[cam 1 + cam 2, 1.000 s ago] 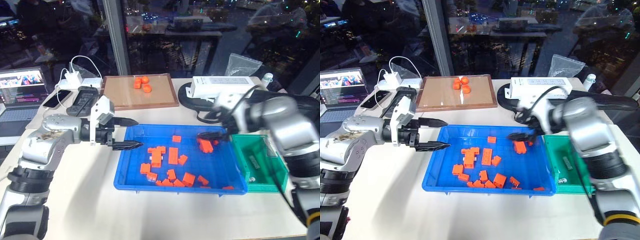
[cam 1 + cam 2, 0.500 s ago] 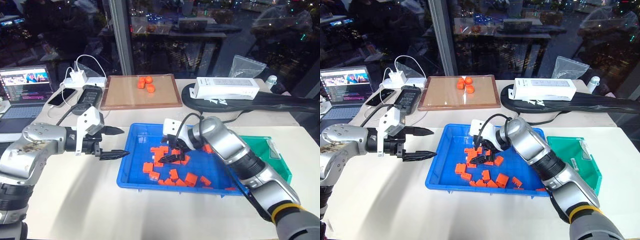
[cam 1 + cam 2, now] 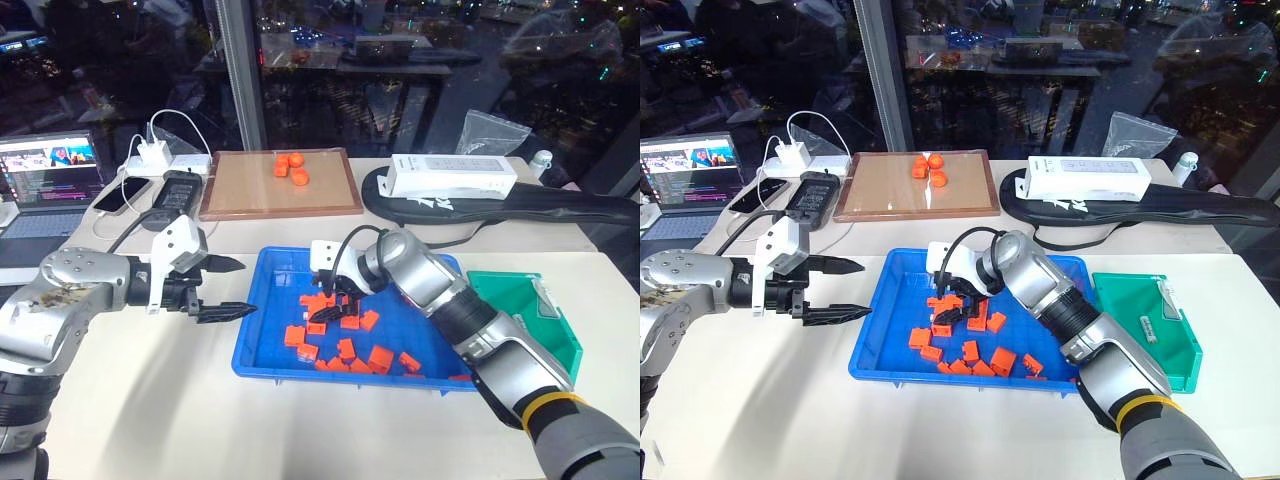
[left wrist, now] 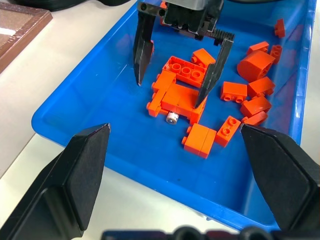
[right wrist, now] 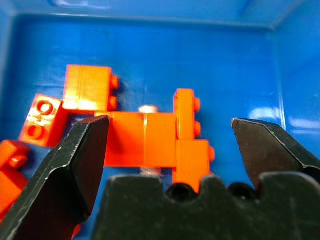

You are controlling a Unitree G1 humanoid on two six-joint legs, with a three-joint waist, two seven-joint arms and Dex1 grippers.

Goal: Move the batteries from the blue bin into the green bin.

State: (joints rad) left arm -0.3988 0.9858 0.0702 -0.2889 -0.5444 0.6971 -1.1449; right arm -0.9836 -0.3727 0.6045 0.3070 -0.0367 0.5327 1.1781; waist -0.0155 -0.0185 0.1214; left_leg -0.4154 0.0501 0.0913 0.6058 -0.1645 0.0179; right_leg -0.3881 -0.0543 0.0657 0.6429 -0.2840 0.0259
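Observation:
The blue bin [image 3: 262,352] lies mid-table with several orange bricks in it. One battery [image 4: 172,118] lies under a brick cluster, only its silvery ends peeking out [image 5: 146,108]. My right gripper [image 3: 328,305] hangs open just above that cluster, one finger on each side [image 4: 169,94]. My left gripper [image 3: 247,287] is open and empty over the table at the bin's left edge. The green bin [image 3: 512,292] stands against the blue bin's right side, and another battery [image 3: 1148,328] lies inside it.
A wooden-framed board [image 3: 240,195] with orange pieces lies behind the blue bin. A white box [image 3: 455,178] on a black bag sits at the back right. A laptop [image 3: 45,185], phones and a charger crowd the back left.
My right gripper swept from the blue bin's right end to the brick cluster left of centre and sank toward it. The left gripper drew back off the bin's left edge. The camera view barely shifted.

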